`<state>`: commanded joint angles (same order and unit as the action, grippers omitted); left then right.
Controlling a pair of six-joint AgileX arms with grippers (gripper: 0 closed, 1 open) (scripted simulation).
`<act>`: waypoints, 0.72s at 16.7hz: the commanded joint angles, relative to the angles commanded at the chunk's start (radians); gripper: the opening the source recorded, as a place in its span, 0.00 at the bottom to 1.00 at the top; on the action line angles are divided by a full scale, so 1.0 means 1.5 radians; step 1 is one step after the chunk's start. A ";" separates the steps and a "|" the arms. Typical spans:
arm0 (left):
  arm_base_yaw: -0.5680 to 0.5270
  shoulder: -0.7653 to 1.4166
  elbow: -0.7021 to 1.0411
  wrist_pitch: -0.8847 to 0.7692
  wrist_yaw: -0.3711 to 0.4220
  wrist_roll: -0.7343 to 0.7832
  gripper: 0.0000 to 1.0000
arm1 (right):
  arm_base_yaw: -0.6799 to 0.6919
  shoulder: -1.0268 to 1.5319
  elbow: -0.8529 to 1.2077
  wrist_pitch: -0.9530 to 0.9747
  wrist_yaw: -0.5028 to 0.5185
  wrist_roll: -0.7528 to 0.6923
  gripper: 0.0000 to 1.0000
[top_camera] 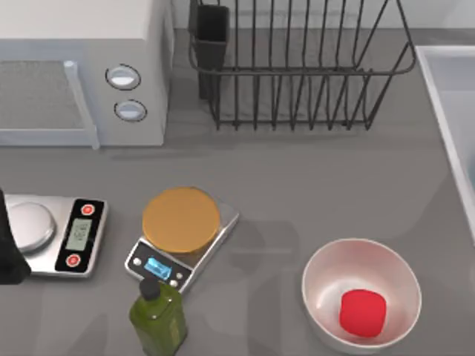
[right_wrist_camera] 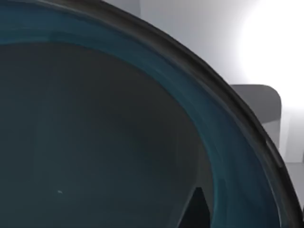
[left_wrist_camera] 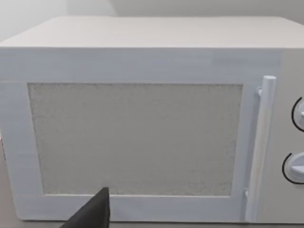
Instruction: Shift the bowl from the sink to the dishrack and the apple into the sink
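Progress, as I judge it: neither transfer is complete. The dishrack (top_camera: 297, 74) stands empty of crockery at the far side of the desk (top_camera: 297, 185), its dark cutlery cup (top_camera: 210, 37) at one corner. The apple (top_camera: 362, 312) lies inside the pale bowl (top_camera: 319, 289), well apart from the sink (top_camera: 445, 104), whose pale rim runs along the desk's right edge. The apple step has therefore not begun.

The bowl (right_wrist_camera: 118, 142) is very close under my right wrist camera: teal inner wall and a dark rim, with pale sink surfaces beyond it. I judge that the right arm is at the sink working on the bowl, either closing on it or about to lift. A dark tip of the right pincer (right_wrist_camera: 194, 209) shows against the bowl's inner wall; I cannot tell whether the pincer grips the rim or stands apart from it.

My left arm is parked at the desk's left edge, facing the microwave (left_wrist_camera: 142, 133). One dark finger (left_wrist_camera: 92, 211) of the left pincer shows; its state I cannot tell.

Remaining: seat the bowl in the dishrack, then carry the apple to the sink.
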<state>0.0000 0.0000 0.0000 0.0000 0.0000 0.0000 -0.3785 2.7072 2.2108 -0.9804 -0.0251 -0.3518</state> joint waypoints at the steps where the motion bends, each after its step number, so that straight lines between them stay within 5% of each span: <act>1: 0.000 0.000 0.000 0.000 0.000 0.000 1.00 | 0.000 0.000 0.000 0.000 0.000 0.000 0.17; 4: 0.000 0.000 0.000 0.000 0.000 0.000 1.00 | 0.000 0.000 0.000 0.000 0.000 0.000 0.00; 12: 0.000 0.000 0.000 0.000 0.000 0.000 1.00 | 0.002 -0.004 -0.002 0.000 -0.001 0.001 0.00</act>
<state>0.0000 0.0000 0.0000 0.0000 0.0000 0.0000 -0.3749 2.7008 2.2085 -0.9802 -0.0259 -0.3506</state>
